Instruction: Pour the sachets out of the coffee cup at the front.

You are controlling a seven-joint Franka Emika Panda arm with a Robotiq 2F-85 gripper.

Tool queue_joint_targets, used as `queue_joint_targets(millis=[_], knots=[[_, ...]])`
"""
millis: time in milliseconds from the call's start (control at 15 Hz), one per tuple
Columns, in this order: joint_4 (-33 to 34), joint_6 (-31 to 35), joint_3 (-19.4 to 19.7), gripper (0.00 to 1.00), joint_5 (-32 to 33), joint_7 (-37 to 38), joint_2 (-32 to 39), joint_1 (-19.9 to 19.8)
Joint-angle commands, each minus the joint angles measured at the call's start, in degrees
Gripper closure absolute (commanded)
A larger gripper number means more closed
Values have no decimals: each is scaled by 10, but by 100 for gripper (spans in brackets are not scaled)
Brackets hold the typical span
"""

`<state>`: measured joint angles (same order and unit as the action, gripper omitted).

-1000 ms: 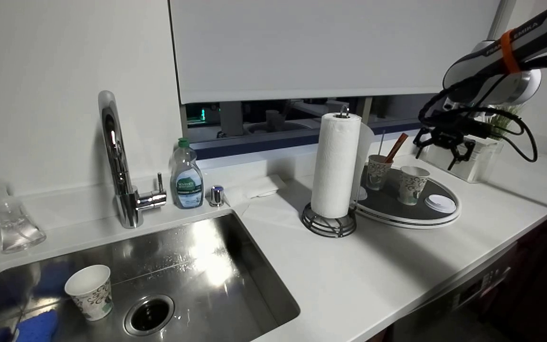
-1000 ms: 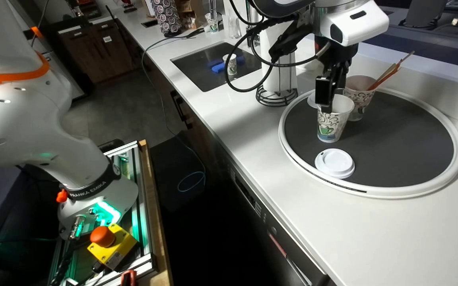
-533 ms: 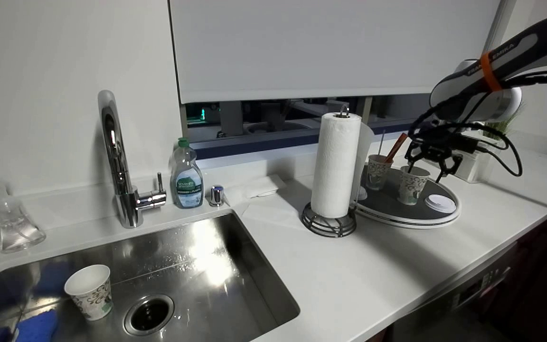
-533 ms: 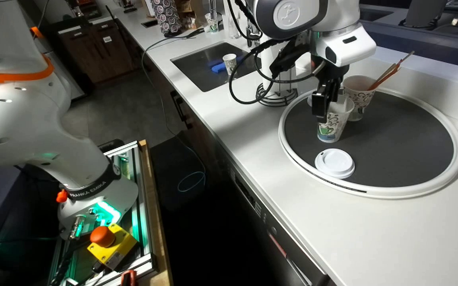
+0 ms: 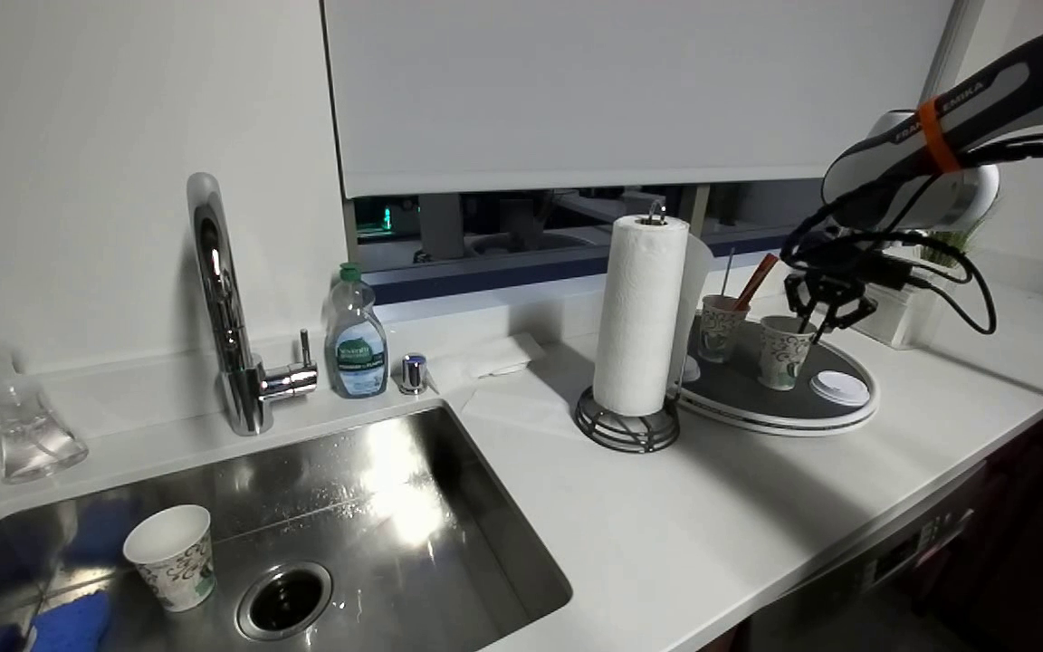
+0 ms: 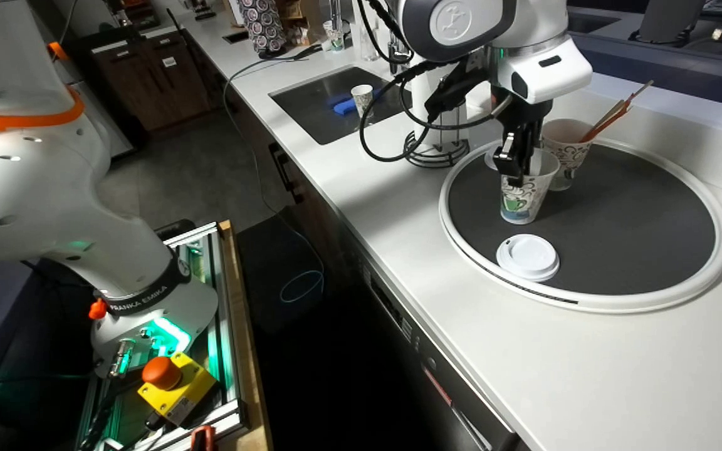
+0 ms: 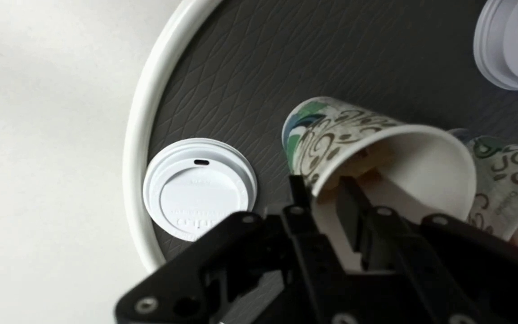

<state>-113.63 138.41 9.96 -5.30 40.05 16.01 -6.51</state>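
Observation:
The coffee cup (image 5: 780, 364) at the front is a white paper cup with a swirl print, upright on the round tray (image 6: 637, 219) in both exterior views. Tan and brown sachets (image 7: 361, 164) show inside it in the wrist view. My gripper (image 7: 323, 182) straddles the rim on its near side. One finger (image 7: 297, 186) lies against or close to the outer wall; the opposite finger (image 7: 349, 198) reaches inside the mouth. A narrow gap shows between that inner finger and the rim, so the jaws are partly open. The cup's lower interior is hidden.
Close behind stands a similar cup (image 6: 565, 150) holding stirrers. A white lid (image 7: 200, 189) lies in front of the coffee cup, and another lid (image 7: 517, 45) sits farther off. The paper towel roll (image 5: 639, 317) rises beside the tray; a third cup (image 5: 176, 557) is in the sink.
My arm has come down and over to the coffee cup, mostly within the first half second. Since then the fingers have drawn much closer together around its rim.

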Motion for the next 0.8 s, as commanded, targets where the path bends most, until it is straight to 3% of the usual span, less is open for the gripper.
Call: queue_joint_targets(millis=[0, 333, 467, 533, 733], knots=[[-33, 5, 13, 100, 21, 35, -36, 17], [-56, -5, 13, 99, 49, 57, -68, 23], [-83, 5, 33, 99, 154, 101, -109, 36], [-89, 6, 70, 99, 200, 133, -125, 66], [-70, -18, 109, 99, 341, 219, -161, 100]])
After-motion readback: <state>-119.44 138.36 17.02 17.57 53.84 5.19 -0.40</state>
